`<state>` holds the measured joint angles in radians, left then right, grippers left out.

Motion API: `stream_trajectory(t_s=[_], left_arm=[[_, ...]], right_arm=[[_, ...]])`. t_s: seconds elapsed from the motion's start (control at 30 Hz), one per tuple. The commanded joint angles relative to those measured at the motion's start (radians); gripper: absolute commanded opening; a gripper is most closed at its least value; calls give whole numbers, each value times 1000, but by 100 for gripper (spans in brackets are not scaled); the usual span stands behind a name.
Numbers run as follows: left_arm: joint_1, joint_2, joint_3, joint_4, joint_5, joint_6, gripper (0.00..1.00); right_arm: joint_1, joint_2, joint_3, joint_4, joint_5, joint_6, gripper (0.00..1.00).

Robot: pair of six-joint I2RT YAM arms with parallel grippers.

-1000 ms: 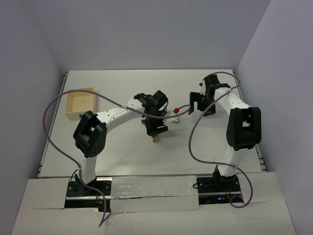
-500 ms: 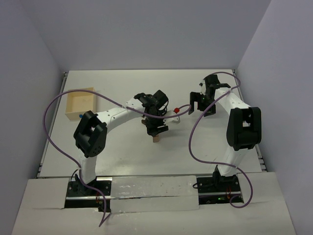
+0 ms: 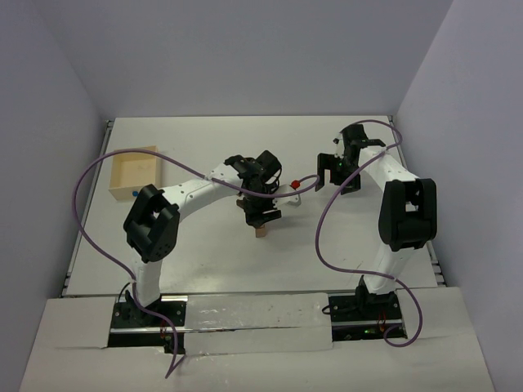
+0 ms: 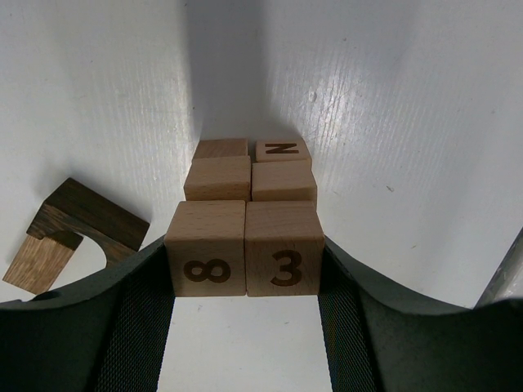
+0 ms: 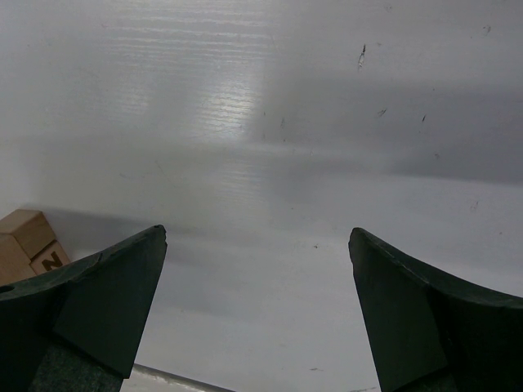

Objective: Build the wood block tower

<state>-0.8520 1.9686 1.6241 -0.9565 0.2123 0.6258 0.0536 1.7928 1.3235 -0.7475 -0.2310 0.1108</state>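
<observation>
Left gripper [image 4: 245, 263] clamps wood block tower [image 4: 249, 180]; dark arch [image 4: 96, 214] beside, tray [image 3: 135, 173] apart.

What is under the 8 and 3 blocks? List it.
Under the 8 and 3 blocks: a pale pair, then a browner block beside an N block. Anything deeper is covered.

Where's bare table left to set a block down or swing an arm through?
Free: the far-centre table, between the tray and the open right pincer, which hangs over bare surface; also the near stretch this side of the wood blocks. Crowded: the centre, where the left pincer clamps those blocks, arch piece beside them.
</observation>
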Motion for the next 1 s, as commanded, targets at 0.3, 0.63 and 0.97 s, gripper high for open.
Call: stream_trajectory(t_s=[0.3,0.63,0.97], left_arm=[[-10,12,47,16,10,12,67],[-10,15,41,16,13,17,77],[-10,11,41,17,7,14,99]], right_arm=[[-11,4,14,5,-12,-1,100],[-12,5,16,4,-13,-3,100],[-14,12,17,3,-15,-2,100]])
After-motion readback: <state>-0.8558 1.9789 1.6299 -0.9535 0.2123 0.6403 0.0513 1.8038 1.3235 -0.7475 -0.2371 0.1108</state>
